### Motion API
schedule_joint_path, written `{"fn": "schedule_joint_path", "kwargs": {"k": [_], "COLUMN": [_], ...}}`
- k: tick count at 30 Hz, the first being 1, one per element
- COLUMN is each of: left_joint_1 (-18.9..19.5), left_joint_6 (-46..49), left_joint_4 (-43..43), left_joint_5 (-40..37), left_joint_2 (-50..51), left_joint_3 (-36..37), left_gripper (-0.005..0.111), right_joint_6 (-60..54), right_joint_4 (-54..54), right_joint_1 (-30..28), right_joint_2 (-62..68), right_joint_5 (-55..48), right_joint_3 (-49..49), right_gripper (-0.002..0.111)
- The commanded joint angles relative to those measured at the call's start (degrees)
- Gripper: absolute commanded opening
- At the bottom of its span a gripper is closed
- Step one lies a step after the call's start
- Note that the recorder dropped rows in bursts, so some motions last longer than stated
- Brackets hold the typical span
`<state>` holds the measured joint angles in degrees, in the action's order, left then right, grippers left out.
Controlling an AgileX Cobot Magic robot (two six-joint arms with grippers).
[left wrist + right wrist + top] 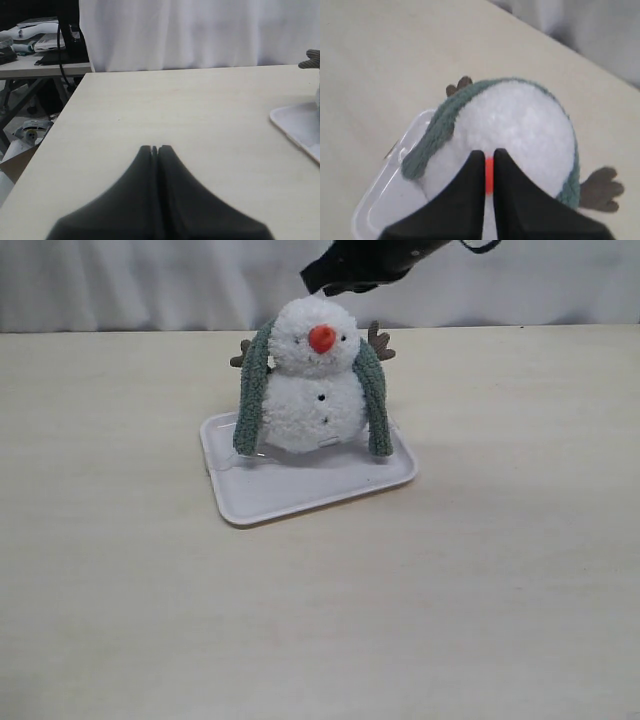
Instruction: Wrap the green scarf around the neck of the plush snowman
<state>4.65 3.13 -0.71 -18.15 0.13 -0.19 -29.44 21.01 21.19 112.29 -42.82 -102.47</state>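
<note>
The plush snowman (315, 390) stands upright on a white tray (300, 495). The green scarf (250, 410) is draped behind the snowman's neck, and its two ends hang down the front, one on each side of the body. My right gripper (325, 282) hovers just above and behind the head, touching nothing I can see. In the right wrist view the snowman (520, 125) and the scarf (435, 135) lie below that gripper (489, 152), which is shut with only a sliver of orange nose showing between its fingers. My left gripper (156, 147) is shut and empty, low over bare table.
Brown twig arms (380, 340) stick out behind the snowman's shoulders. The tray's corner (300, 125) lies to one side of my left gripper. A white curtain closes the back of the table. Past the table's edge stands another desk with clutter (35, 40).
</note>
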Motion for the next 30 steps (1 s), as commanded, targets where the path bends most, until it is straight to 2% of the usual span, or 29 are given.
{"fn": "schedule_joint_path", "kwargs": {"k": [1, 3, 8, 22, 27, 30], "left_joint_1": [-0.1, -0.1, -0.1, -0.1, -0.1, -0.1], "left_joint_6": [0.0, 0.0, 0.0, 0.0, 0.0, 1.5], "left_joint_4": [0.0, 0.0, 0.0, 0.0, 0.0, -7.4], "left_joint_5": [0.6, 0.6, 0.6, 0.6, 0.6, 4.5], "left_joint_2": [-0.1, -0.1, -0.1, -0.1, -0.1, -0.1], "left_joint_3": [0.2, 0.2, 0.2, 0.2, 0.2, 0.2], "left_gripper": [0.000, 0.000, 0.000, 0.000, 0.000, 0.000], "right_joint_6": [15.6, 17.9, 17.1, 13.6, 13.7, 13.7], "right_joint_4": [-13.2, -13.2, -12.5, -11.7, -11.7, -11.5], "right_joint_1": [3.0, 2.6, 2.6, 3.8, 3.8, 4.1], "right_joint_2": [2.2, 4.3, 8.6, 6.1, 4.2, 4.3], "right_joint_5": [16.2, 16.4, 9.3, -7.5, -8.5, -8.5], "right_joint_3": [-0.1, -0.1, -0.1, 0.0, 0.0, 0.0], "right_gripper": [0.004, 0.004, 0.004, 0.004, 0.004, 0.004]}}
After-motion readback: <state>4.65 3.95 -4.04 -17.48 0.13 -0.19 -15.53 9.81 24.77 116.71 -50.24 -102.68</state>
